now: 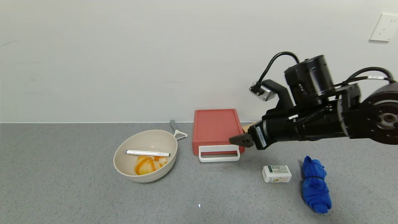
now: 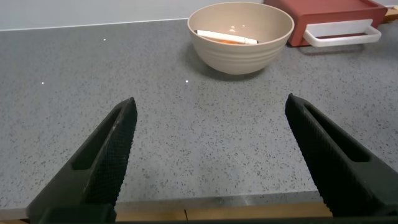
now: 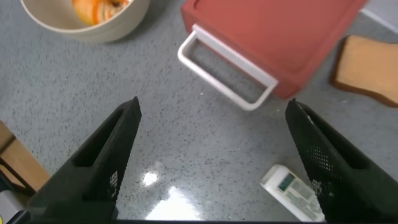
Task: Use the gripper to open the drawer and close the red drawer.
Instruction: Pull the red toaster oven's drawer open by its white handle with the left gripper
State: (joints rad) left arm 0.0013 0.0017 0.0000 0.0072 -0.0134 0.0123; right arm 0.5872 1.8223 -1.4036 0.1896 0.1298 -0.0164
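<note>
The brick-red drawer box [image 1: 215,128] lies flat on the grey counter against the wall, its white loop handle [image 1: 219,153] facing the front. It looks closed. My right gripper [image 1: 239,140] hovers open above the counter at the drawer's front right corner, just right of the handle. In the right wrist view the drawer [image 3: 273,34] and handle [image 3: 225,65] lie ahead of the open gripper [image 3: 211,118], apart from it. My left gripper [image 2: 211,112] is open and empty over bare counter near the front edge; it sees the drawer [image 2: 329,14] far off.
A beige bowl [image 1: 145,155] with a white pen [image 1: 147,153] and orange peel stands left of the drawer. A peeler [image 1: 177,129] lies behind it. A small white box [image 1: 276,173] and blue cloth [image 1: 315,185] lie front right. A tan piece [image 3: 367,70] lies right of the drawer.
</note>
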